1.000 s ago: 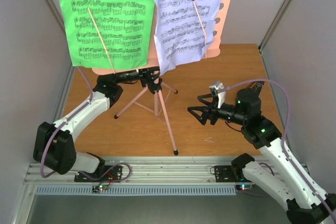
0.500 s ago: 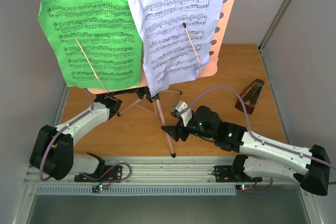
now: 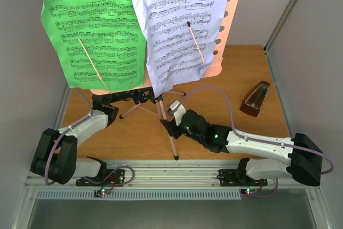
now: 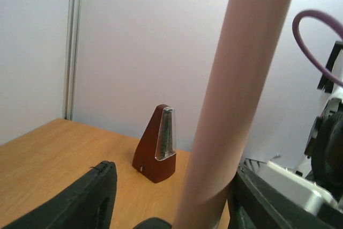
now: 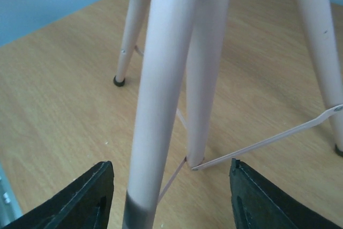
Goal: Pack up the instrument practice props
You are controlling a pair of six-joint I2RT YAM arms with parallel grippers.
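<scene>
The pink music stand point(image 3: 224, 52) stands on its tripod at mid-table. A green music sheet point(image 3: 96, 38) and a white one point(image 3: 182, 30) rest on its desk, each under a thin retaining arm. My left gripper point(image 3: 146, 96) is open around the stand's pole point(image 4: 236, 105), with a gap at the left finger point(image 4: 96, 197). My right gripper point(image 3: 169, 127) is open low down, with the front leg point(image 5: 166, 79) and the central tube point(image 5: 206, 79) between its jaws and touching neither. The reddish-brown metronome point(image 3: 256, 99) stands apart at the right, and it also shows as the metronome point(image 4: 155, 151) behind the pole.
Grey walls point(image 3: 32, 79) close in the wooden table point(image 3: 236, 79) on the left, right and back. An aluminium rail point(image 3: 171, 178) runs along the near edge. The tripod's legs and thin braces point(image 5: 268, 140) spread over the table's middle. A purple cable point(image 3: 214, 92) loops over the right arm.
The stand still stands on the table. My left gripper's jaws have opened off the pole. My right arm has swung left to the front leg.
</scene>
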